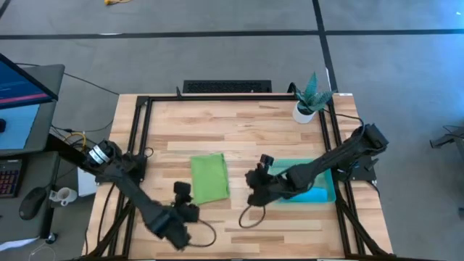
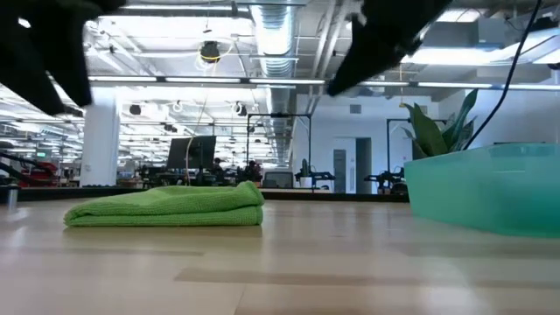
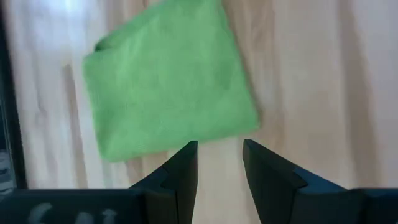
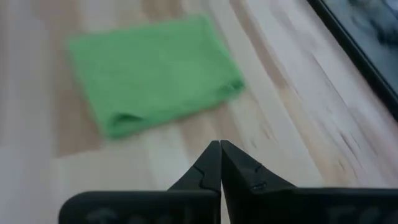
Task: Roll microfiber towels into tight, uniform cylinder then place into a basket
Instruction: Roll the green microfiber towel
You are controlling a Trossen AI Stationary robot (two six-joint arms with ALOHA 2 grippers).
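Observation:
The lime green towel (image 1: 209, 177) lies folded flat on the table, left of centre; it also shows in the low view (image 2: 171, 206), the left wrist view (image 3: 165, 81) and the right wrist view (image 4: 152, 71). The teal basket (image 1: 328, 194) stands at the right, with the sky blue towel (image 1: 313, 194) inside it. My left gripper (image 3: 219, 149) is open and empty, above the table just near of the green towel. My right gripper (image 4: 220, 149) is shut and empty, above the table between the green towel and the basket.
A potted plant (image 1: 310, 98) in a white pot stands at the far right corner. A black frame (image 1: 138, 130) runs along the table's left, far and right sides. Bare wood lies between the towel and the basket.

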